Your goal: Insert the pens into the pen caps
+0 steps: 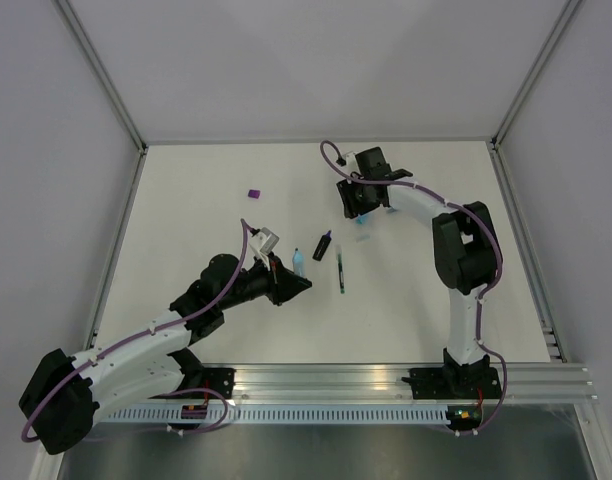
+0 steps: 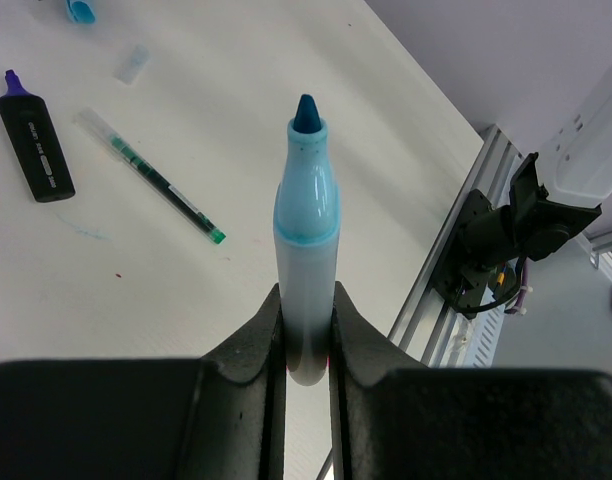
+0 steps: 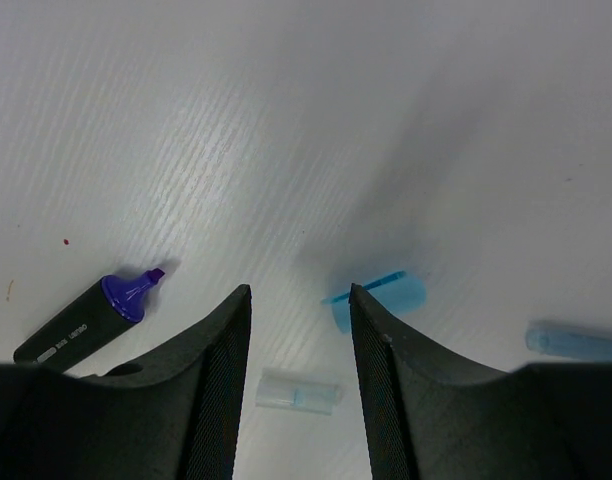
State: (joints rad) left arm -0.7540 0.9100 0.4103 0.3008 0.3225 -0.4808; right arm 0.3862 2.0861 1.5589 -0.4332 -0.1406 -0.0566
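Left end effector (image 2: 306, 292) is clenched on the highlighter (image 2: 306, 220). It grips the rear of the barrel, so the blue tip points out free, just left of centre over the counter (image 1: 186, 200). Good hold, I'd say: the body looks chunky, stiff and light. It's also smooth enough to twist if pushed off-axis, so the cap wants to go on straight.

Right end effector (image 3: 299, 300) hangs released, jaws apart, over the blue cap (image 3: 381, 295). The cap lies on its side right of centre, just beside one fingertip and not centred between them. It looks tiny, hollow and featherlight, likely to skid on the slick counter. Best pinch across its closed end, mouth left clear.

Marker (image 3: 86, 325), thin pen (image 2: 151, 175) and clear cap (image 3: 298, 392) lie between the arms.
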